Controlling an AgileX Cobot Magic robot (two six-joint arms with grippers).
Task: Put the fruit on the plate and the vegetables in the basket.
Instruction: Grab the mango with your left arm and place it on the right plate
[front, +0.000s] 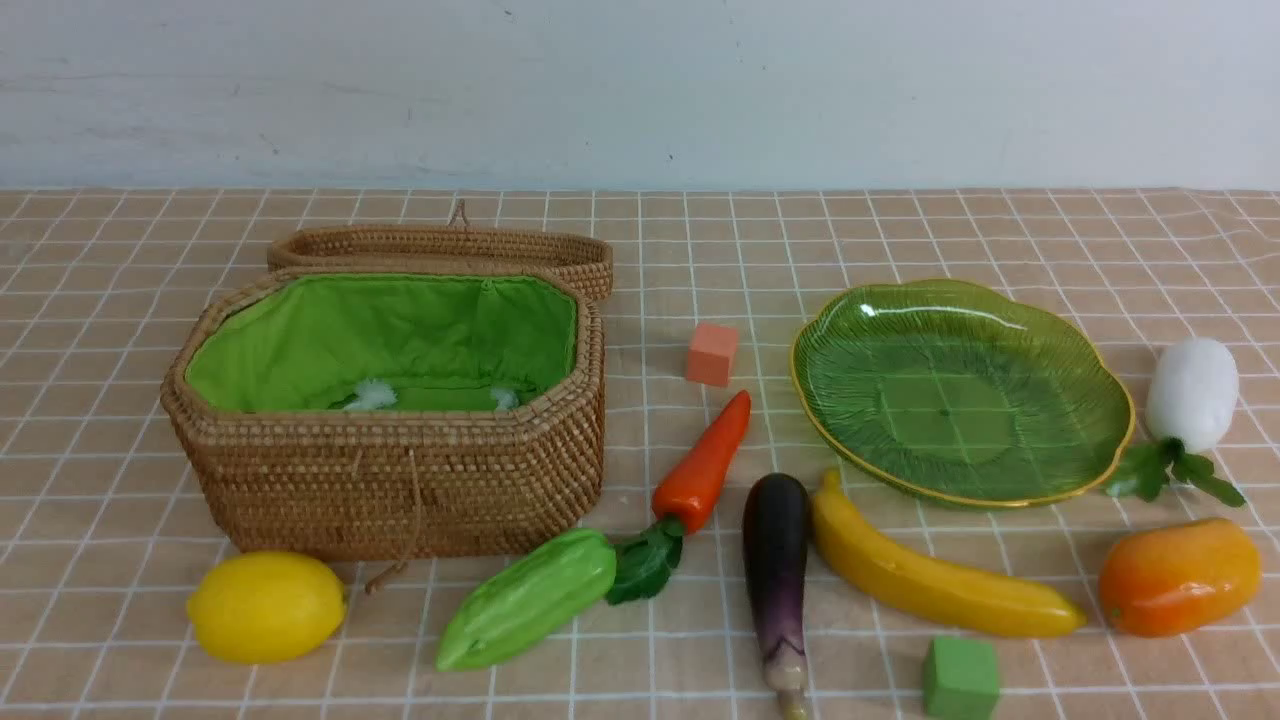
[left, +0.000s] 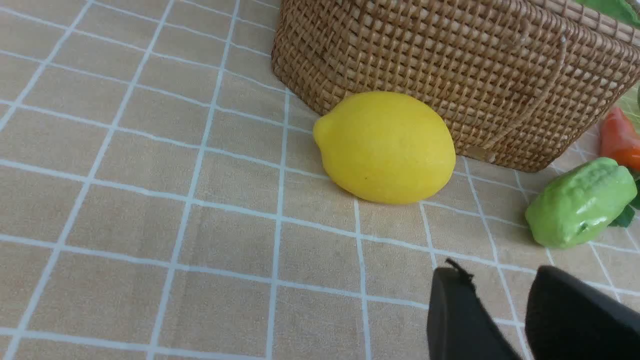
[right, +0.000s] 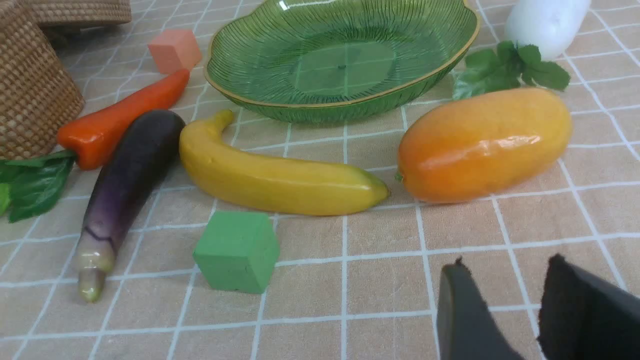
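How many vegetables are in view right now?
4. The carrot lies right of the basket, the green gourd at its front right corner, the eggplant between carrot and banana, the radish right of the plate. The basket's near floor is hidden, so more could be inside.

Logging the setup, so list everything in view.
basket: one, brown wicker, green lining, open, left
plate: one, green glass, empty, right
lemon: one, yellow, in front of basket
gourd: one, light green, right of lemon
carrot: one, orange, beside basket
eggplant: one, purple, centre front
banana: one, yellow, in front of plate
mango: one, orange-yellow, front right
radish: one, white, right of plate
cubes: two, orange between basket and plate, green beside banana
grippers: two, black, open, left gripper near lemon, right gripper near mango
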